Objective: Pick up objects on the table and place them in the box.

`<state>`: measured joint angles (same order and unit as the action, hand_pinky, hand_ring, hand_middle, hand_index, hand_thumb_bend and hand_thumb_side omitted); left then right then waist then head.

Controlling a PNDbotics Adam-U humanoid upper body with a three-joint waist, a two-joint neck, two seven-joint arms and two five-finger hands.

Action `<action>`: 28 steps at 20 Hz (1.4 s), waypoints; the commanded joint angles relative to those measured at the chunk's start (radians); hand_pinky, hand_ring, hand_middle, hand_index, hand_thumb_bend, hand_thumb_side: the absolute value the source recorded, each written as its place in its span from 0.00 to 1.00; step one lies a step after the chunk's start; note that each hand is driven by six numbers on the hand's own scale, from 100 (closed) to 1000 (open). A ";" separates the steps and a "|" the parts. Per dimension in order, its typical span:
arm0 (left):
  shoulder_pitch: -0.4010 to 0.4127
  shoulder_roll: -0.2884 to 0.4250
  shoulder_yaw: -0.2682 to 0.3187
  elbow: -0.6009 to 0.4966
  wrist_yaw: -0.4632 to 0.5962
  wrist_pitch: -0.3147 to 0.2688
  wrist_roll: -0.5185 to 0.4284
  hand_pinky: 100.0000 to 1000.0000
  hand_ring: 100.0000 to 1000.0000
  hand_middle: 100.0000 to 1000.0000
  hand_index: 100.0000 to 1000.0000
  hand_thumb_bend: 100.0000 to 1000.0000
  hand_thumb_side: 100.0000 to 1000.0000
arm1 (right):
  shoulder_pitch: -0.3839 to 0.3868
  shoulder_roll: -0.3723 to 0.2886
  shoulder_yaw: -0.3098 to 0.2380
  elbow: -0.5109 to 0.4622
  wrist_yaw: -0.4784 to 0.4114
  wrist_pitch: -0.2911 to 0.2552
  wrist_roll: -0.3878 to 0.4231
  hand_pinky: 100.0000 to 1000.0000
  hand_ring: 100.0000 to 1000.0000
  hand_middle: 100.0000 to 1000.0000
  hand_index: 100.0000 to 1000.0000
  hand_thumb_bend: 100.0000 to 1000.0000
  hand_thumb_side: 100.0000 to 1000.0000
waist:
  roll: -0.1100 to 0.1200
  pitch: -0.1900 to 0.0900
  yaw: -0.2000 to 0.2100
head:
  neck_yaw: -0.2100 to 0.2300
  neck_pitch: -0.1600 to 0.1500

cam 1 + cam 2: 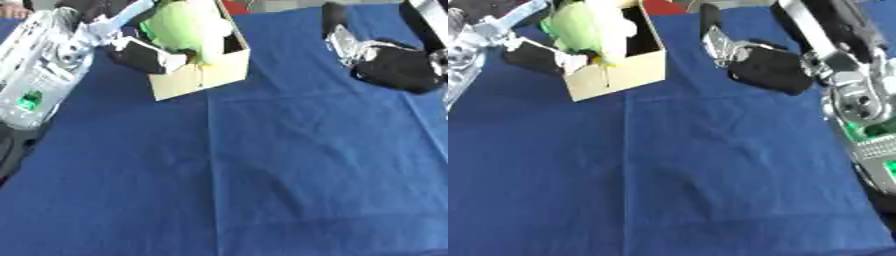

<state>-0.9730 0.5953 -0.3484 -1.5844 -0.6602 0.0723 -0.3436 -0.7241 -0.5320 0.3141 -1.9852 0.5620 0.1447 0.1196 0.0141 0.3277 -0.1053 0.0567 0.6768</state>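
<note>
Left hand (144,55) reached at the one box (206,75), fingers holding the toy; right hand (767,70) held above the worktop (262,175), fingers unclear; one green toy (188,25) in the left hand, above the box.

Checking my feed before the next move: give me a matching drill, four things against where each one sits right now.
Things:
1. green object
2. cardboard box
3. left hand
4. right hand

Places:
A. in the air above the blue cloth to the right of the box, apart from it
B. in the left hand, above the box's open top
C. at the box's left wall
D. far left part of the blue cloth

Pairs: 1-B, 2-D, 3-C, 4-A
</note>
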 commanded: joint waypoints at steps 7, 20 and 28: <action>-0.160 -0.092 0.089 0.274 -0.027 -0.030 0.043 0.21 0.38 0.51 0.66 0.00 0.22 | -0.029 -0.019 -0.010 -0.015 0.002 0.002 -0.007 0.92 0.89 0.80 0.90 0.00 0.66 | 0.005 0.000 -0.018 | 0.006 -0.042; -0.230 -0.185 0.178 0.571 -0.189 -0.025 0.116 0.23 0.40 0.52 0.66 0.00 0.22 | -0.036 -0.013 -0.009 -0.015 -0.005 0.003 -0.010 0.92 0.89 0.80 0.90 0.00 0.66 | 0.002 0.011 -0.032 | 0.014 -0.079; -0.219 -0.210 0.195 0.652 -0.221 -0.032 0.127 0.43 0.58 0.66 0.74 0.18 0.29 | -0.030 -0.008 -0.013 -0.015 -0.003 0.002 -0.014 0.92 0.89 0.80 0.90 0.00 0.66 | 0.005 0.009 -0.040 | 0.011 -0.075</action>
<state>-1.1736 0.3777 -0.1676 -0.9302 -0.8742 0.0417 -0.2235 -0.7429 -0.5327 0.3140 -1.9852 0.5619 0.1472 0.1109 0.0202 0.3588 -0.1441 0.0680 0.6099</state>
